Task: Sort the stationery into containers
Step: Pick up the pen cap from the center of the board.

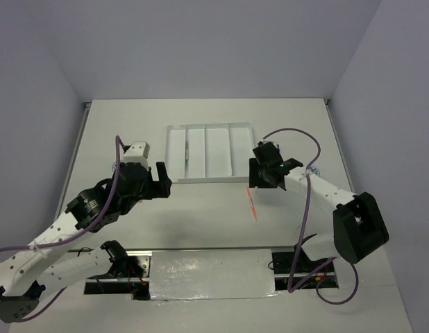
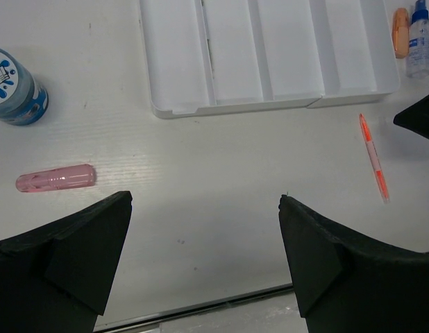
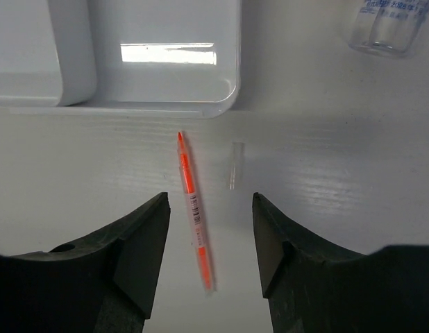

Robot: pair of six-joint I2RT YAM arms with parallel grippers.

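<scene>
Hovering my R gripper (image 3: 209, 208) over orange pen (image 3: 192, 208), jaws approx half open w/ nothing held. Pen lies on table (image 3: 339, 173) just off tray (image 3: 131, 105) corner. L gripper (image 2: 204, 201) wide open, empty; pink capsule (image 2: 56, 178) lies nearby.

White table (image 2: 200, 173) carries tray (image 2: 228, 107), orange pen (image 3: 192, 208), pink capsule (image 2: 56, 177), roll (image 2: 14, 87)

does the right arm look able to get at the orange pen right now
Probably yes: the open right gripper hangs above the thin orange pen, which lies flat on the white table with nothing covering it.
</scene>
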